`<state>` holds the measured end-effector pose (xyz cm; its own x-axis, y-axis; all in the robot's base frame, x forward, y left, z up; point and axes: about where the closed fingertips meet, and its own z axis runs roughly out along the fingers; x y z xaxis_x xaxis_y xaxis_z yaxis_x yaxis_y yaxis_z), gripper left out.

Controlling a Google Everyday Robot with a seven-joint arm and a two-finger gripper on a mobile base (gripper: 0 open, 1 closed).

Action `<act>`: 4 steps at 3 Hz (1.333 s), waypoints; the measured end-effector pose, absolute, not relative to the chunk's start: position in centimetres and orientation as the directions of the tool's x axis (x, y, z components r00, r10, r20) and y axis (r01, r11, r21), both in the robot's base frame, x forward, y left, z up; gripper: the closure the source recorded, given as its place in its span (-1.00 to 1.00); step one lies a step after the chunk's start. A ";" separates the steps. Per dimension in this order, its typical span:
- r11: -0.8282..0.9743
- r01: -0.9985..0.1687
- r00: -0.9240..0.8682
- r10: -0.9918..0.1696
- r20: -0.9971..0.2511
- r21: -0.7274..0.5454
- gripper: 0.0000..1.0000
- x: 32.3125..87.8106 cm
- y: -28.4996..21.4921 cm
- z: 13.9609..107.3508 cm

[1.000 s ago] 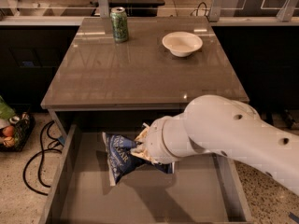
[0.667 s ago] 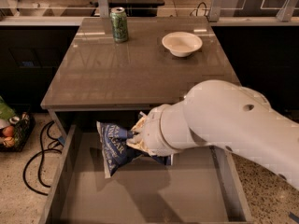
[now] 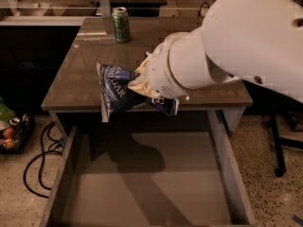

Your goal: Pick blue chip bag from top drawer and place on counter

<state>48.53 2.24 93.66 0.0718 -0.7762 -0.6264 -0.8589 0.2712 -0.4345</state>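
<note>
The blue chip bag (image 3: 115, 91) is crumpled dark navy foil with white lettering. It hangs in the air over the front edge of the counter (image 3: 80, 74), above the open top drawer (image 3: 142, 183). My gripper (image 3: 138, 82) is shut on the bag's right side, and the large white arm covers most of the gripper. The drawer is pulled out and its flat bottom holds only the arm's shadow. The bag's right end shows under the wrist.
A green can (image 3: 120, 24) stands at the counter's far left. A black cable (image 3: 35, 160) and a basket of items (image 3: 10, 131) lie on the floor at the left. A black stand leg (image 3: 277, 145) is at the right.
The arm has lifted the blue chip bag up out of the drawer to counter height. The white bowl is now hidden behind the arm.
</note>
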 end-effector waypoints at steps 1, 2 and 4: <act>0.271 -0.859 0.072 -0.776 -0.626 -0.434 1.00 48.5 2.2 93.7; 0.274 -0.854 0.077 -0.775 -0.628 -0.443 1.00 51.2 2.3 93.3; 0.275 -0.868 0.076 -0.749 -0.658 -0.414 1.00 61.0 2.7 90.5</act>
